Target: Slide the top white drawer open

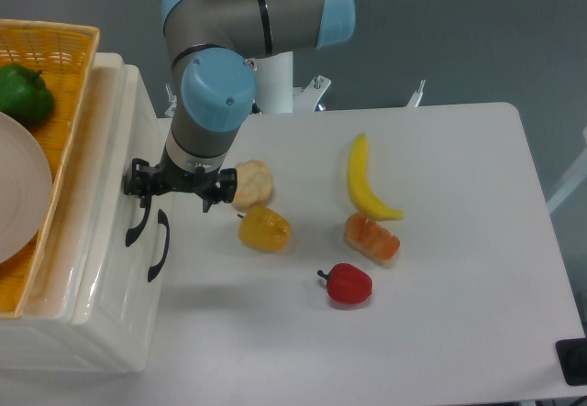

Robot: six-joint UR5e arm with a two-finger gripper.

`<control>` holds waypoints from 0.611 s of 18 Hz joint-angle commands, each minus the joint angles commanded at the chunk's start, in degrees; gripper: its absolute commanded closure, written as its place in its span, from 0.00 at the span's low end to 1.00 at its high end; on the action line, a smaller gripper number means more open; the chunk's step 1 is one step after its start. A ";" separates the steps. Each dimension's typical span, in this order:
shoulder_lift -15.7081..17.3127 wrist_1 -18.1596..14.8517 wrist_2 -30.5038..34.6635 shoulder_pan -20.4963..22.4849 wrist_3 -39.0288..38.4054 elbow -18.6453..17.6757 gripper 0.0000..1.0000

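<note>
At the left of the frame the gripper hangs right at the black handle of the top white drawer, placed for a pull toward the table. Its fingers are open, not clenched on the handle. Drawer looks closed.

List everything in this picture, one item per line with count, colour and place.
cabinet: one, cream-white, left edge of the table
top white drawer: one, cream-white, upper of two, its black handle at the gripper
lower drawer: one, cream-white, black handle, below the top one
basket: one, woven yellow, on the cabinet
green pepper: one, in the basket
plate: one, white, in the basket
banana: one, yellow, mid-table
red pepper: one, front of centre
yellow pepper: one, near the gripper
bread roll: one, pale, beside the gripper
orange food piece: one, below the banana
table: one, white
gripper: one, black, at the top handle
</note>
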 joint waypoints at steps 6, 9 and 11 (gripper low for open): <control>-0.09 0.18 0.26 -0.09 0.00 -0.09 0.00; -0.26 0.53 0.35 -0.17 0.00 -0.09 0.00; -0.18 0.62 0.35 -0.26 0.00 0.00 0.00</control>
